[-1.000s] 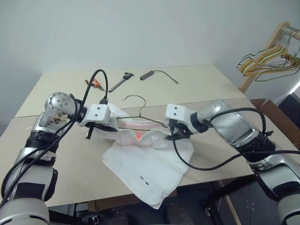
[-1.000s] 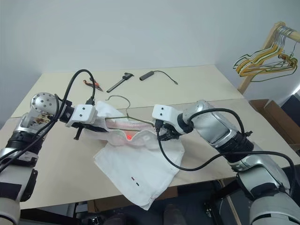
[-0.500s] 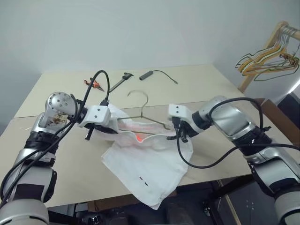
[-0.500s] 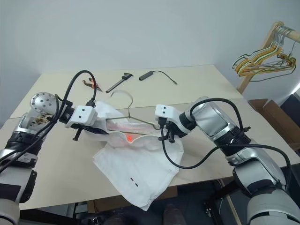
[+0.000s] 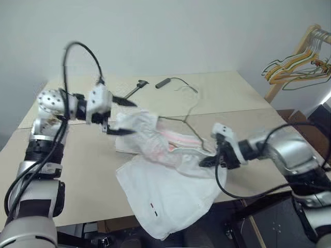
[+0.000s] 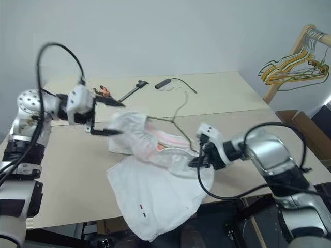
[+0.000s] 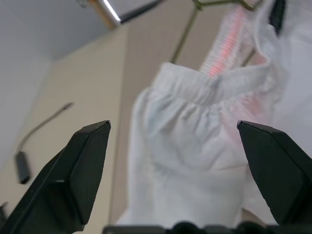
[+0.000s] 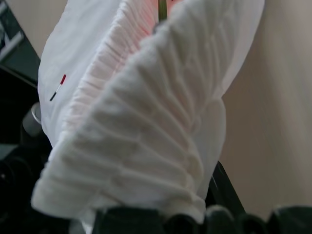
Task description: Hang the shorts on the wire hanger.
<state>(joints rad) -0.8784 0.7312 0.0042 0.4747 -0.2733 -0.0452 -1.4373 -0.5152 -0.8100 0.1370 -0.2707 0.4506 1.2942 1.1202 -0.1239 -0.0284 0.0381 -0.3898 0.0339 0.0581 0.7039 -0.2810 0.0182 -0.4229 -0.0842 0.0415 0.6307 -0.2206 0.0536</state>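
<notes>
The white thin-fabric shorts lie on the beige table, their gathered, pink-tinted waistband raised off the surface while the legs spill toward the table's six o'clock edge. The thin grey-green wire hanger runs through that lifted waistband, its hook pointing toward twelve o'clock, so the garment appears partly threaded on.

The right gripper, at about four o'clock of the waistband, is clamped on a fold of the elastic; this pinch likely keeps the opening taut and off the table so the wire can sit inside it.

The left gripper, at ten o'clock of the shorts, has its black fingers spread wide with the bunched waistband just in front of them, untouched. It is probably free to take a new hold.
</notes>
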